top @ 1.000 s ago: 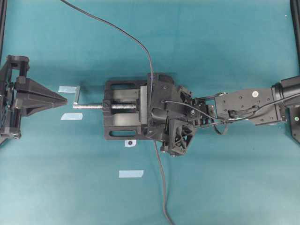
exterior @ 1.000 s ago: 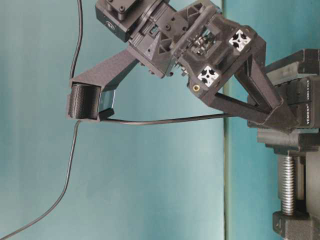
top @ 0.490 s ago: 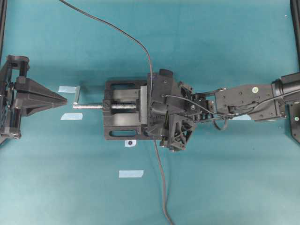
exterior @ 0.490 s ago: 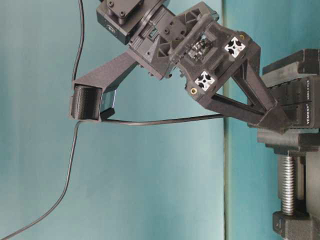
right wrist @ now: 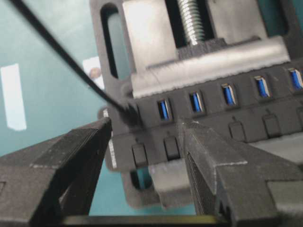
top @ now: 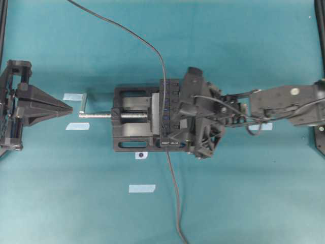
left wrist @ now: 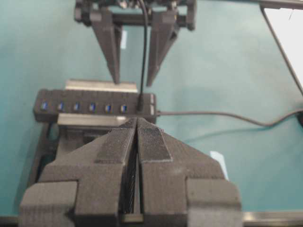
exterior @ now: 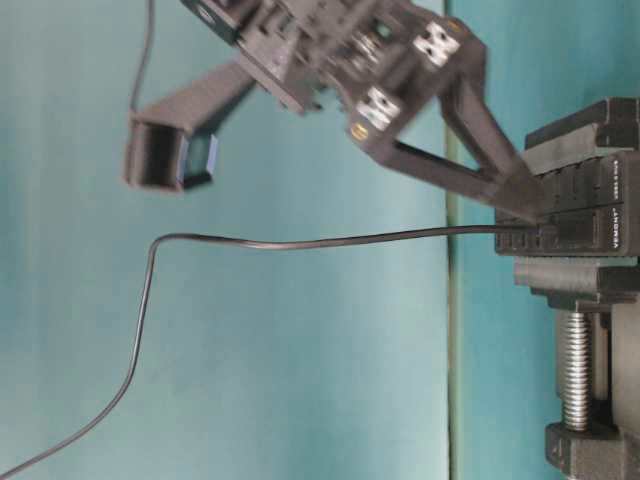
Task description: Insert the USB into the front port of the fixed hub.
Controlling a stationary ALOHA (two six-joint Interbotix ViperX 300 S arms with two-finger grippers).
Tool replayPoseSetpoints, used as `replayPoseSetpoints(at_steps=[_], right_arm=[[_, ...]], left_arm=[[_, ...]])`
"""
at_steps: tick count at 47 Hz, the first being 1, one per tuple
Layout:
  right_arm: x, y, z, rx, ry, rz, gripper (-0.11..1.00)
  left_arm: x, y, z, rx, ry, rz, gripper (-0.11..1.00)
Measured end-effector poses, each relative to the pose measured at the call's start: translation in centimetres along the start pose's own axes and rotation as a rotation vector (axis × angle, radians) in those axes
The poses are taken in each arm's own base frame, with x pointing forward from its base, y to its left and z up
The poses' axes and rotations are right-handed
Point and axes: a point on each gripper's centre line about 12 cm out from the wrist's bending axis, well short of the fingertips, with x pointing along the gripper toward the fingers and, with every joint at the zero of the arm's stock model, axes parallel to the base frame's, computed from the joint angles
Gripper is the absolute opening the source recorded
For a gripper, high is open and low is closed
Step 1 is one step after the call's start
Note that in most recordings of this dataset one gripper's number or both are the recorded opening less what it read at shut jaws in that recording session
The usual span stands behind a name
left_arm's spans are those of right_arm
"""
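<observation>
Between the spread fingers of the right gripper (right wrist: 142,156), untouched by either, the USB (right wrist: 129,115) sits plugged into the fixed hub's (right wrist: 227,118) end port; the left gripper (left wrist: 137,124) is pressed together.

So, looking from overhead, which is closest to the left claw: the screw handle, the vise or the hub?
From the left gripper, going rightward:
1. Screw handle, just off its tips.
2. Vise, mid-table.
3. Hub, along the vise's far side.
</observation>
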Motion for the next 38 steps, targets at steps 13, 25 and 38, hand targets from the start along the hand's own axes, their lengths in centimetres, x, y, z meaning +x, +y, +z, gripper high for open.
replayPoseSetpoints(at_steps=[13, 25, 38], right_arm=[[-1.8, -0.1, -0.3, 0.000, -0.028, 0.009, 0.62], [-3.3, -0.2, -0.6, 0.000, -0.047, 0.014, 0.62], [-4.8, -0.3, -0.9, 0.001, -0.071, 0.021, 0.62]], left_arm=[[0.0, 0.0, 0.0, 0.002, 0.000, 0.000, 0.00], [0.0, 0.0, 0.0, 0.000, 0.000, 0.000, 0.00], [0.0, 0.0, 0.0, -0.002, -0.002, 0.000, 0.00]])
